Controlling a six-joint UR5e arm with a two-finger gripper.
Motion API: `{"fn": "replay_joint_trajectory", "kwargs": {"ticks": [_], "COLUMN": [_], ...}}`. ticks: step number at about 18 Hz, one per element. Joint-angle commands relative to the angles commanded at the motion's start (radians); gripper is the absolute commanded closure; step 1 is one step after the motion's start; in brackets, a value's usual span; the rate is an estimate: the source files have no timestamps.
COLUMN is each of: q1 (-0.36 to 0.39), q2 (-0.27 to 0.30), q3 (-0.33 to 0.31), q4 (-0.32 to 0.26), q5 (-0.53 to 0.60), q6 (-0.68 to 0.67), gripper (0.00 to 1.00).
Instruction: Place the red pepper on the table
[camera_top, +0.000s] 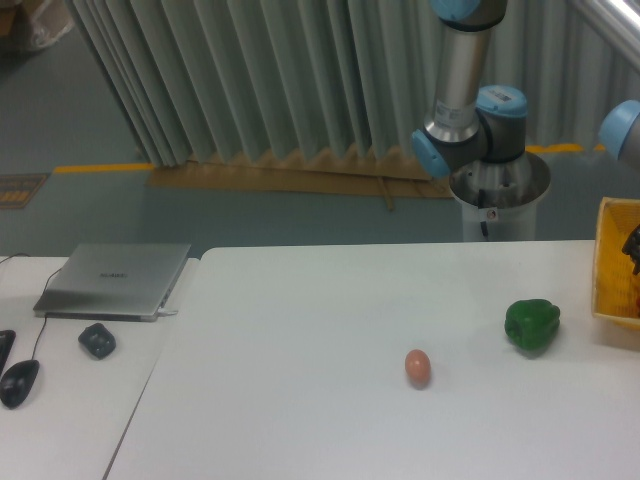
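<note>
Worktop (300, 400): large, plain white, flat, rounded corners, stretching left of the end effector (632, 246) at right edge. Red pepper not discernible.

I see a green bell pepper (531, 325) at the right, with a small pinkish-brown egg (418, 367) lying apart to its left. A yellow basket (611, 262) sits at the right edge. On the adjoining desk are a closed grey laptop (112, 280), a dark lump (97, 340) and a black mouse (19, 381).
</note>
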Motion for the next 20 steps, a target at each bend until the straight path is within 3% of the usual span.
{"fn": "replay_joint_trajectory", "kwargs": {"ticks": [7,11,14,16,20], "q1": [-0.003,-0.005,-0.012,-0.015,-0.015], "q2": [-0.021,-0.02,-0.02,-0.018,-0.017], "q3": [0.002,0.002,0.002,0.0,0.003], "q4": [0.035,0.034,0.032,0.032,0.031], "q5": [0.005,0.015,0.035,0.035,0.034], "q6": [-0.006,-0.002,-0.003,-0.005,0.0], "gripper": [0.0,0.25,0.34,0.47,0.51]}}
